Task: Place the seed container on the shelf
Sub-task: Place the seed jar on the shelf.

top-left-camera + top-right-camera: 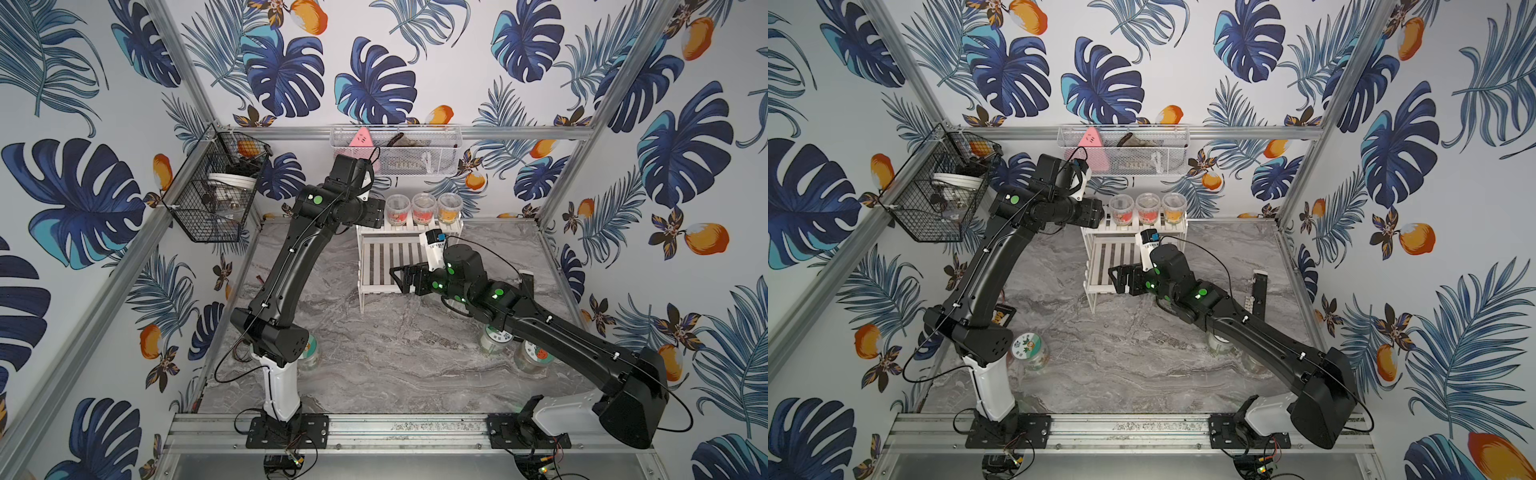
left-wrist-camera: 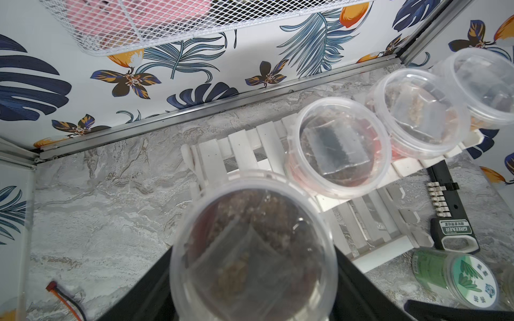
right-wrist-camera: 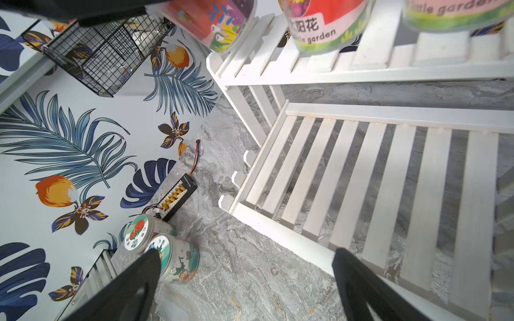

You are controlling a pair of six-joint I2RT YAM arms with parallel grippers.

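The left claw is pinching the seed tub by its sides, with the clear lid facing up. It holds the tub at the left end of the top board of the shelf. I cannot tell if the tub's bottom touches the board or hangs just over it. Three other tubs stand in a row on that board and fill it up to the right end. The nearest tub is just beside the one in the claw.

The free spot at the left end looks small. I think that is the big danger. If the tub goes down too far to the left, part of its bottom would stick out past the board's end. Then it could tip and fall onto the table. If it goes too far to the right, it could bump the nearest tub. That one could push the next, and the last might slide off the right end. If the claw lets go too high, the tub could bounce or roll.

The right claw is spread wide with nothing in it. It hangs over the front edge of the lower board, well apart from the tubs, so it should not be in the way.
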